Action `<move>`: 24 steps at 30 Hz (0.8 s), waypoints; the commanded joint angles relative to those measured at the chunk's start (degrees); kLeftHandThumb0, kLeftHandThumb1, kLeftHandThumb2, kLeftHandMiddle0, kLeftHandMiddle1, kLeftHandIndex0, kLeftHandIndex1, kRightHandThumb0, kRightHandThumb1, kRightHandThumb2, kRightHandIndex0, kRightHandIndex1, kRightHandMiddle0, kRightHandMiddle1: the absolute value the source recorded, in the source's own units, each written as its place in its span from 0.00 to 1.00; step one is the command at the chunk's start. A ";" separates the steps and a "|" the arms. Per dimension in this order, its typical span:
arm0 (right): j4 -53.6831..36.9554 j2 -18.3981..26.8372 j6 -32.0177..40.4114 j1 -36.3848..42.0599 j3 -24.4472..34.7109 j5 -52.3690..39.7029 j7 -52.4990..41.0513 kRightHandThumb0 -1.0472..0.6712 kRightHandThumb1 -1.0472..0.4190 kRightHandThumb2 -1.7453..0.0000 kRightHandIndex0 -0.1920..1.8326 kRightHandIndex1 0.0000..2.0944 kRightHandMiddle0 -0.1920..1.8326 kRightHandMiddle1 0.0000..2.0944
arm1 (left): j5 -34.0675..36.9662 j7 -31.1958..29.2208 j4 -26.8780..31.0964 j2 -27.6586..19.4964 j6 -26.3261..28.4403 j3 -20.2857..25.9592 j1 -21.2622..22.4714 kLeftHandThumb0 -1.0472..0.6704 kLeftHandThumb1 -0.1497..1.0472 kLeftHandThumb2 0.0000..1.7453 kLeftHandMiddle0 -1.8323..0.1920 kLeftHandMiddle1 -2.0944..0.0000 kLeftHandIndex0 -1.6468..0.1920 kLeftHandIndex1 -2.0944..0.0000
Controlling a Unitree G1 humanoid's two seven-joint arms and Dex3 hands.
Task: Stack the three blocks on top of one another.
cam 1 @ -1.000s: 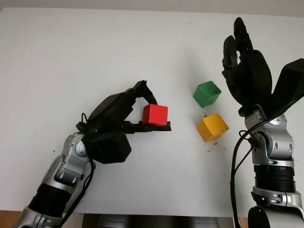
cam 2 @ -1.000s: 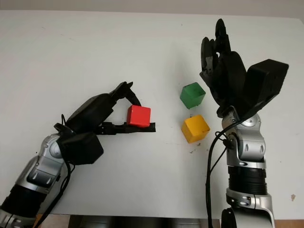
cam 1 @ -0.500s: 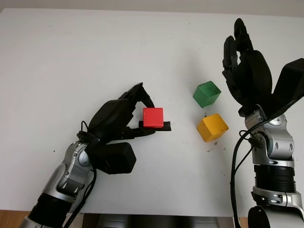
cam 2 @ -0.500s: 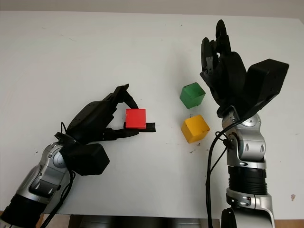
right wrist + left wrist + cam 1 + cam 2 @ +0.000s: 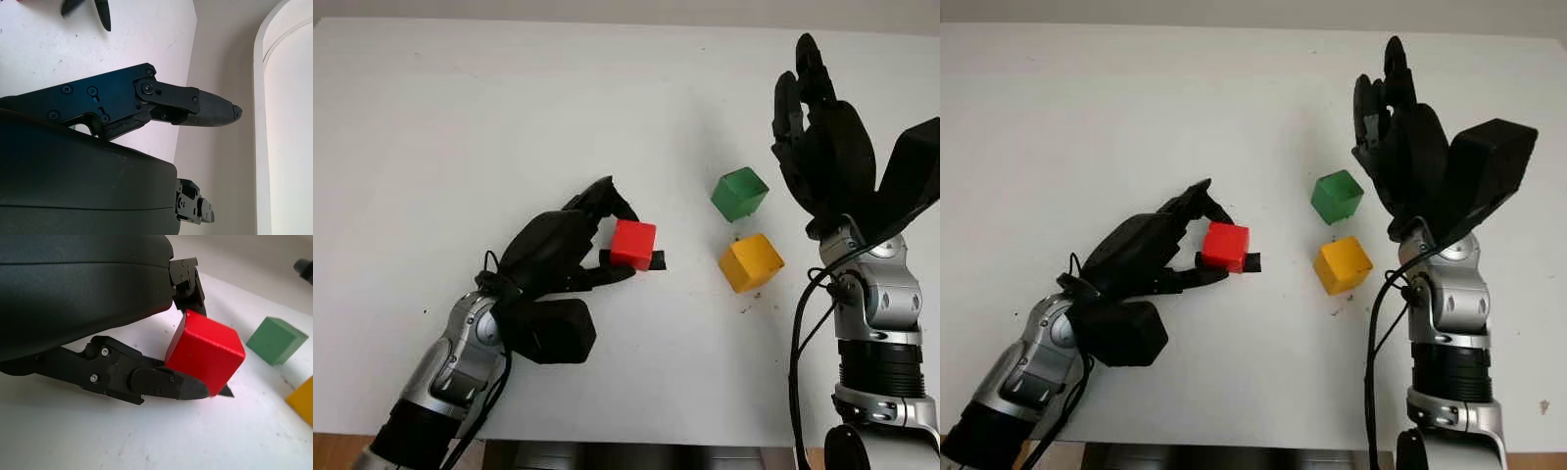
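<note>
My left hand (image 5: 619, 235) is opening around the red block (image 5: 632, 243), its black fingers just above the white table (image 5: 460, 127). In the left wrist view the red block (image 5: 205, 351) sits tilted between an upper finger and a lower finger (image 5: 156, 384). The green block (image 5: 739, 193) lies on the table to the right. A yellow block (image 5: 751, 262) lies just in front of the green one, apart from it. My right hand (image 5: 808, 117) is open and raised above the table, right of the green block.
The white table stretches wide to the left and far side. Small dark specks mark the surface near the yellow block. The table's front edge (image 5: 636, 444) runs along the bottom.
My left hand has tilted the red block and shifted slightly, its fingers opening a little around it. The right hand, green block and yellow block have stayed put.
</note>
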State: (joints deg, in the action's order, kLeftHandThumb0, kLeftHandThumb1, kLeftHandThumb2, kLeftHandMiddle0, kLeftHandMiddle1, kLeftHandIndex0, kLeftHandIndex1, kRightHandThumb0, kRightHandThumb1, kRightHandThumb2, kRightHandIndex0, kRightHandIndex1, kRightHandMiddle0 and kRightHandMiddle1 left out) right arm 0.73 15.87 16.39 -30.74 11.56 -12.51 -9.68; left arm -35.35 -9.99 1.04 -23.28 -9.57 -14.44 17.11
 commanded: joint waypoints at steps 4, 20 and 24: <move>-0.57 0.62 -0.29 0.73 0.33 -0.04 -0.46 0.21 0.00 0.67 0.00 0.00 0.00 0.00 | 0.25 -0.09 -0.09 -0.28 -0.79 -0.37 0.12 0.24 1.00 0.12 1.00 1.00 0.96 0.97; -3.00 3.21 -0.72 1.59 2.07 0.61 -1.29 0.22 0.00 0.75 0.01 0.00 0.02 0.01 | 14.00 6.46 -0.41 -0.45 -14.52 9.02 0.18 0.11 1.00 0.42 1.00 1.00 1.00 1.00; -5.45 7.81 0.12 2.57 2.37 1.47 -4.32 0.25 0.00 0.90 0.14 0.08 0.13 0.08 | 22.00 8.00 -3.69 2.02 -14.09 13.79 4.28 0.12 1.00 0.41 1.00 1.00 1.00 1.00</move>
State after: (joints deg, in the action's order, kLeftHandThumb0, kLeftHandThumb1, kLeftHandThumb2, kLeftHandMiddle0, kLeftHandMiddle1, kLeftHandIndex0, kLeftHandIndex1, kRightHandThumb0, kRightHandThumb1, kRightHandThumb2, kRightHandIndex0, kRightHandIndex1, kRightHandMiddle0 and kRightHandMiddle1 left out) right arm -2.88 22.09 16.25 -28.79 13.51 -11.20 -13.40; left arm -14.85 -2.46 -2.07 -22.14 -23.88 -1.82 19.95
